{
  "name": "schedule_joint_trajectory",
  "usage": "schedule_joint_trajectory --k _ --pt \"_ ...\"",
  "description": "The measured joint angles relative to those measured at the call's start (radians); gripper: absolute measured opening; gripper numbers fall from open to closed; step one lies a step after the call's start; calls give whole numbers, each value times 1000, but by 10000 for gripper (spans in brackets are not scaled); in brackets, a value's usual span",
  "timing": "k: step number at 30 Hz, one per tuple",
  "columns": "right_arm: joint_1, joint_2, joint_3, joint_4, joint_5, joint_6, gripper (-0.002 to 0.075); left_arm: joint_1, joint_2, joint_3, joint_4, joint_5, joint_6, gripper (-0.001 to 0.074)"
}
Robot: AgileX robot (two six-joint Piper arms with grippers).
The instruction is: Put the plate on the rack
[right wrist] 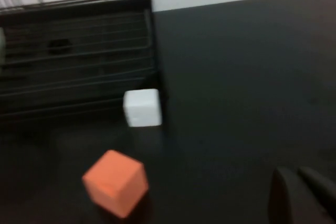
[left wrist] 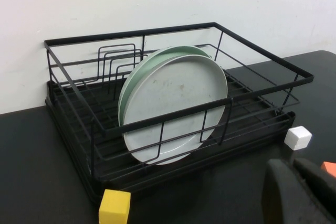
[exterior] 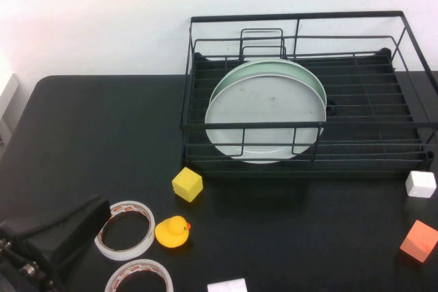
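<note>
The pale grey-white plate stands on edge inside the black wire rack, leaning back against a mint green plate behind it. Both show in the left wrist view, the plate in the rack. My left gripper sits at the table's near left corner, far from the rack, shut and empty; its tips show in the left wrist view. My right gripper is out of the high view, shut and empty over bare table right of the rack.
A yellow cube, a yellow rubber duck and two tape rolls lie near the left gripper. A white cube and an orange cube lie at the right. A white block is at the front edge.
</note>
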Motion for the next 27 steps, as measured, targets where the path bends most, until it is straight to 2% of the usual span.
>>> schedule_joint_trajectory --k 5,27 --pt "51 0 0 -24 2 50 -1 0 0 0 0 0 0 -2" --pt "55 0 -2 -54 16 50 -1 0 0 0 0 2 3 -2"
